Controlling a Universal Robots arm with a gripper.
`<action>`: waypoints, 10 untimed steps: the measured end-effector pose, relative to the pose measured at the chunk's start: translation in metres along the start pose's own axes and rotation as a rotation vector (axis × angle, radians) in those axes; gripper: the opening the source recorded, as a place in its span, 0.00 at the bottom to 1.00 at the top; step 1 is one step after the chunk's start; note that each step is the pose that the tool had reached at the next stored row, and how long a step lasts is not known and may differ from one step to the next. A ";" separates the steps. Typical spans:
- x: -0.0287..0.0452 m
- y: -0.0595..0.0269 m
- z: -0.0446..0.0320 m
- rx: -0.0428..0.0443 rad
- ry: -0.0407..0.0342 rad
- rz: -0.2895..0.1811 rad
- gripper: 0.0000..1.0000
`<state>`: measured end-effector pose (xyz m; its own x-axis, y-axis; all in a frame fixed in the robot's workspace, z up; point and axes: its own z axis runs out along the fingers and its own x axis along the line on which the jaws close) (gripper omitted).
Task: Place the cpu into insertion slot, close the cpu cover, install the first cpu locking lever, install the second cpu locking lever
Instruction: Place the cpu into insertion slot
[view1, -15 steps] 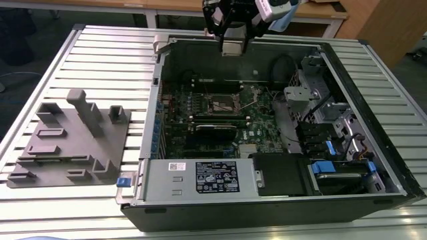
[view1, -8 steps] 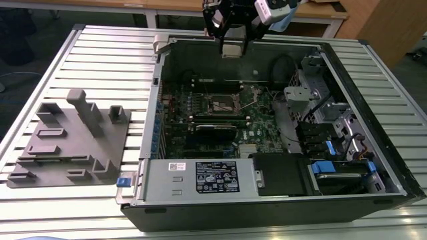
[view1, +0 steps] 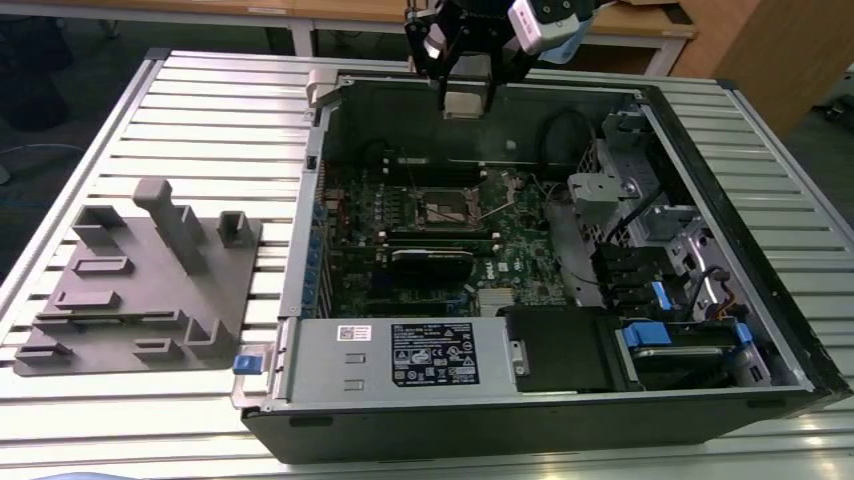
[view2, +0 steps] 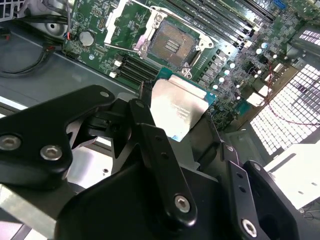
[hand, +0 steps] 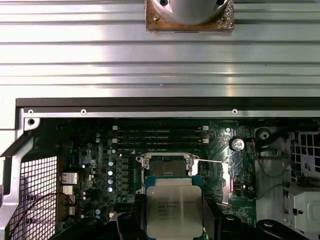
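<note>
silvery-tan cpu (hand: 174, 209) edged in teal, black gripper (view1: 465, 98), green circuit board (view1: 518, 215), silver ribbed table (view1: 200, 120).

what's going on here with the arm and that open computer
The arm's gripper is shut on the cpu, gripping it by its edges and holding it in the air over the open computer case. The insertion slot on the green motherboard is uncovered and empty, its dark centre showing in both wrist views. The cpu has not been set into it yet.
</note>
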<state>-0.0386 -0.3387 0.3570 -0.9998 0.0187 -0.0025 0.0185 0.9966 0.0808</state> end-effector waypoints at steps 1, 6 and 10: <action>0.0000 0.0000 0.0000 0.0000 0.0000 0.000 0.54; 0.0000 -0.0001 0.0014 0.0001 0.0001 0.000 0.54; 0.0000 -0.0001 0.0017 0.0000 0.0000 0.000 0.54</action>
<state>-0.0386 -0.3387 0.3553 -0.9998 0.0187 -0.0024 0.0184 0.9966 0.0808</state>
